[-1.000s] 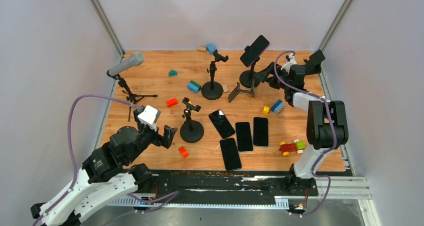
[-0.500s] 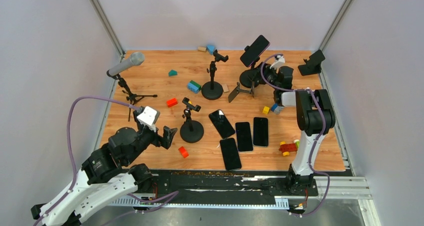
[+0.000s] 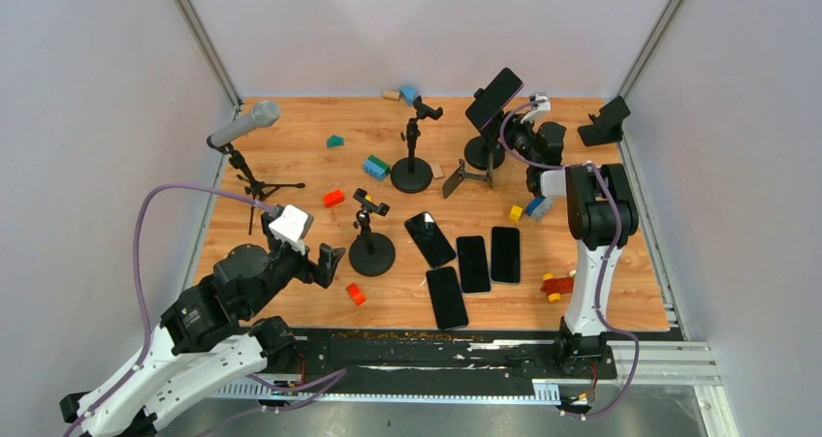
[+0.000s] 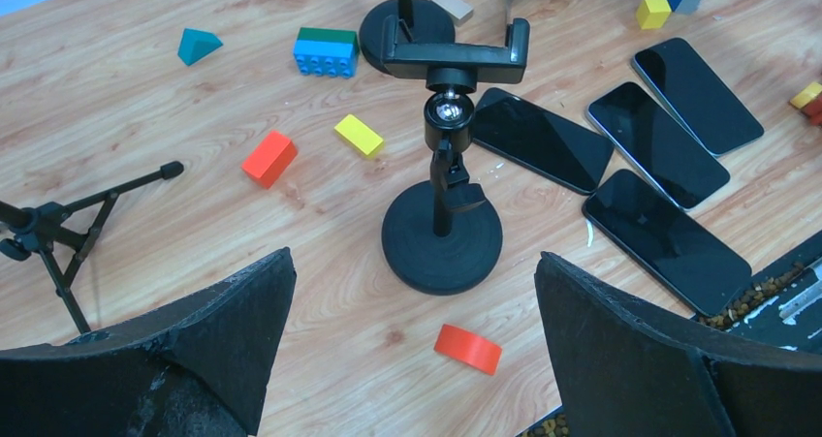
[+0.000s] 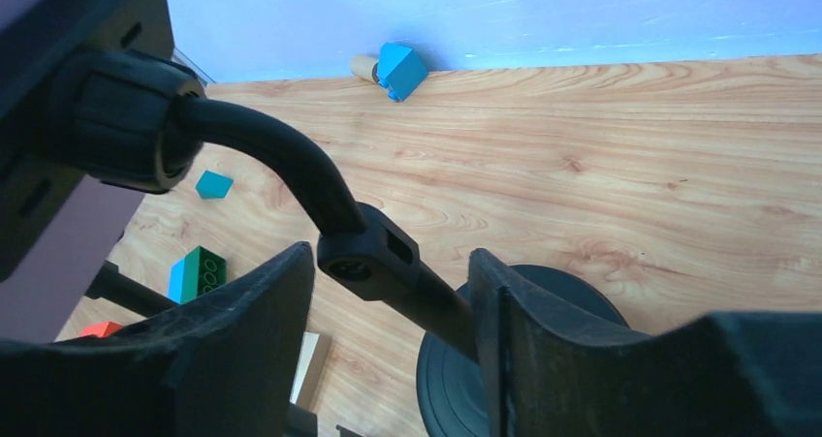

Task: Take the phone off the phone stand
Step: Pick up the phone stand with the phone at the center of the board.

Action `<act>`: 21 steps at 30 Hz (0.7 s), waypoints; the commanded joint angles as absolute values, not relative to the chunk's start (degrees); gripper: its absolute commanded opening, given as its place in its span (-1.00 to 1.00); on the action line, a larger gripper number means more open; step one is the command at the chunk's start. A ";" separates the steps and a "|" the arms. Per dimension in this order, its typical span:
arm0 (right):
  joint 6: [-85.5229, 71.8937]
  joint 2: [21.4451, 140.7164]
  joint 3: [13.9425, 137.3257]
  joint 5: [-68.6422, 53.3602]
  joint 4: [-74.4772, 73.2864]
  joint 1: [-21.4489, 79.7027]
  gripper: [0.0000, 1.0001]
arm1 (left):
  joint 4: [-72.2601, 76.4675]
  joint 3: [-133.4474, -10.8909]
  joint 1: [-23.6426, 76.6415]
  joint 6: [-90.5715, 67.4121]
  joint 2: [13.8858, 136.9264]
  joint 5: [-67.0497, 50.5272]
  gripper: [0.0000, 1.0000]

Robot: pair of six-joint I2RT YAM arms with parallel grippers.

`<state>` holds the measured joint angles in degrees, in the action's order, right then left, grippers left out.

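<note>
A dark phone (image 3: pixel 493 98) sits tilted in the clamp of the phone stand (image 3: pixel 482 150) at the back of the table. In the right wrist view the phone's mauve edge (image 5: pixel 48 243) fills the left side. The stand's black stem (image 5: pixel 281 161) runs down to its round base (image 5: pixel 572 296). My right gripper (image 3: pixel 514 139) (image 5: pixel 391 258) is partly closed with a finger on each side of that stem. The stem lies against the right finger (image 5: pixel 543 359), with a wide gap at the left one. My left gripper (image 3: pixel 330 261) (image 4: pixel 415 261) hangs wide open and empty over the front left.
An empty stand (image 3: pixel 371 251) (image 4: pixel 442 234) is under the left wrist, another (image 3: pixel 412 171) stands mid-table. Several phones (image 3: pixel 473 263) lie flat near the front. A microphone on a tripod (image 3: pixel 244 125), a small folding stand (image 3: pixel 465 177), a black holder (image 3: pixel 603 122) and scattered toy blocks surround them.
My right arm moved a little farther left at the phone stand, and its jaws narrowed around the stem. The left arm has stayed still.
</note>
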<state>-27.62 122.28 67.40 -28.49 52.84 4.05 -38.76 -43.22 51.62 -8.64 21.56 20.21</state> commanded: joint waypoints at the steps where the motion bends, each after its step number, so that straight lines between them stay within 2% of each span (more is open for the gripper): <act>1: -26.64 124.49 69.40 -29.33 60.13 3.95 0.10 | -37.18 -43.15 51.41 -7.91 22.11 19.97 1.00; 6: -25.92 125.45 67.56 -29.01 68.60 3.86 0.01 | -37.07 -43.05 51.42 -7.87 22.22 20.16 1.00; 11: -26.77 126.64 68.62 -29.86 72.06 3.86 0.17 | -37.07 -43.08 51.42 -7.82 22.82 19.70 1.00; 13: -27.04 127.26 69.73 -29.99 71.70 3.85 0.16 | -37.09 -43.07 51.42 -7.79 22.85 19.68 1.00; 21: -27.24 128.90 72.39 -31.14 71.55 3.70 -0.43 | -37.42 -43.07 51.42 -7.87 22.61 19.94 1.00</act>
<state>-26.96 127.90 70.11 -29.39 67.68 3.95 -38.76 -43.11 51.62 -8.60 22.50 20.01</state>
